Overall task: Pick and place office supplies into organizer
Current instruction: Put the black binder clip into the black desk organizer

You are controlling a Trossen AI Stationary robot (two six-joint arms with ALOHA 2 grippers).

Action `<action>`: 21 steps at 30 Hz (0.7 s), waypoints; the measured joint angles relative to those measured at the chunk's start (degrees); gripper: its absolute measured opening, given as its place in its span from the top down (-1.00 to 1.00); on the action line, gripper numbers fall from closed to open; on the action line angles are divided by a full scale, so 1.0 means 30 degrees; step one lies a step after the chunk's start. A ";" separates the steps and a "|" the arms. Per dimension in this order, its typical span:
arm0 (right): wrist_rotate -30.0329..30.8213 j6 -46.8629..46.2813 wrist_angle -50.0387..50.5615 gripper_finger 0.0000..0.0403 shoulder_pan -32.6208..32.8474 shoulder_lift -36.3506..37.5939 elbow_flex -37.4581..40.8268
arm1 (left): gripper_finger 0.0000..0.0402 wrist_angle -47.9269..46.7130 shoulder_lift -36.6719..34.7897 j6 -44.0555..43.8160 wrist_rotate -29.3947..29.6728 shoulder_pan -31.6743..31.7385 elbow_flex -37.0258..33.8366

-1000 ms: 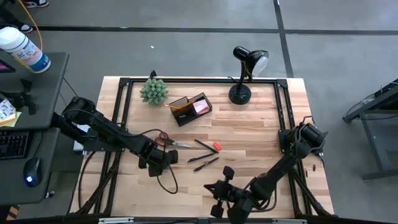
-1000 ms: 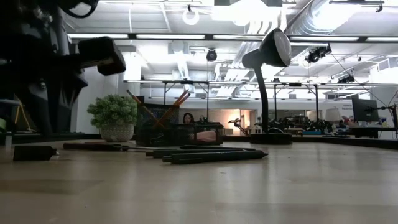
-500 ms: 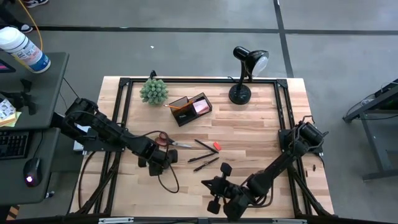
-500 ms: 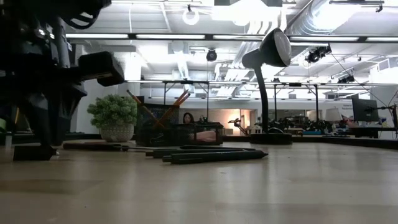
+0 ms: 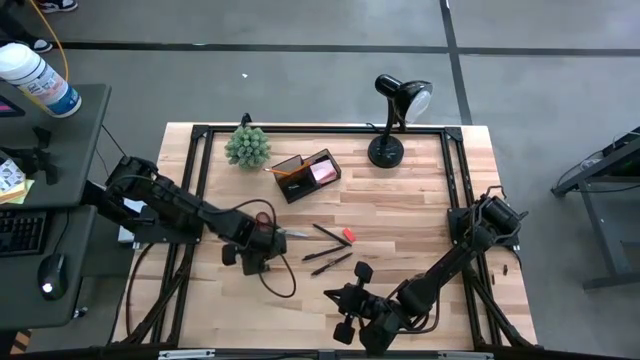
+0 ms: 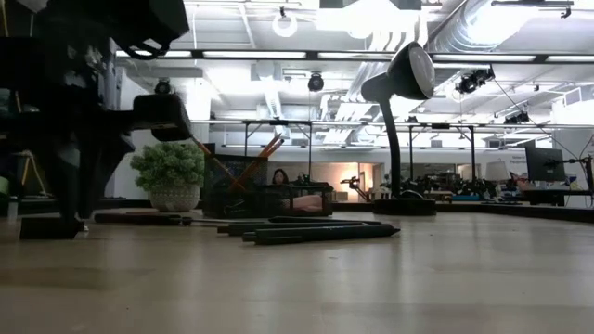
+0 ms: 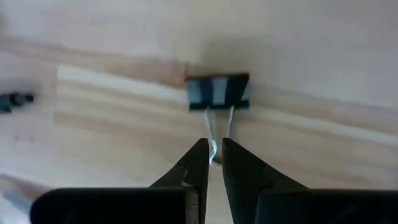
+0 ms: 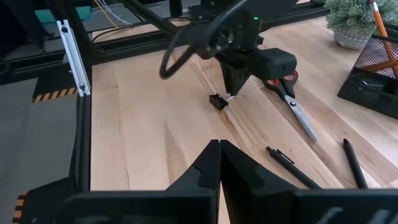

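A small black clip (image 7: 217, 92) lies on the wooden table at its left near part, also seen in the right wrist view (image 8: 216, 101) and the low view (image 6: 48, 226). My left gripper (image 7: 212, 153) stands over it, pointing steeply down, nearly shut at its wire handle; in the high view the gripper (image 5: 262, 250) hides the clip. Red-handled scissors (image 5: 283, 230), three black pens (image 5: 330, 235) and a red eraser (image 5: 348, 236) lie mid-table. The black organizer (image 5: 305, 176) holds a pink pad and an orange pencil. My right gripper (image 8: 219, 148) hovers shut near the front edge. My left gripper has its two fingertips at the clip's silver wire handle (image 7: 215, 132), near the handle's free end. The fingers come from above, pointing steeply down. The clip's black body (image 8: 215, 101) rests on the table beside the fingertips.
A small green plant (image 5: 247, 147) stands at the far left and a black desk lamp (image 5: 390, 148) at the far right. A black frame (image 5: 203, 180) runs along the table's edges. Bare wood lies to the right of the pens.
My left arm has swung a little toward the table's right and far edges, and its gripper has tipped and rolled over the clip. The clip has kept its place on the table. The fingers' gap looks the same.
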State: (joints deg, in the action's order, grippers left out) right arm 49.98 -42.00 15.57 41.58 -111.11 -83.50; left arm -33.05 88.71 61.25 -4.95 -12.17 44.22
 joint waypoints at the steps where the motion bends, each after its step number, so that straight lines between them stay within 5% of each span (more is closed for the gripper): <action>1: 0.0000 0.0000 -0.0006 0.99 0.0000 0.0000 0.0000 | 0.82 0.0013 0.0000 -0.0004 0.0004 -0.0017 0.0003; 21: -0.0146 -0.0007 -0.0074 0.99 0.0000 0.0000 0.0000 | 0.82 0.1018 0.0087 -0.0508 -0.0504 -0.0072 0.0010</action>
State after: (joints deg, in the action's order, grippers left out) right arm 49.54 -42.02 15.35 41.58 -111.11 -83.50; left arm -30.00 88.97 59.72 -6.46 -12.38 44.25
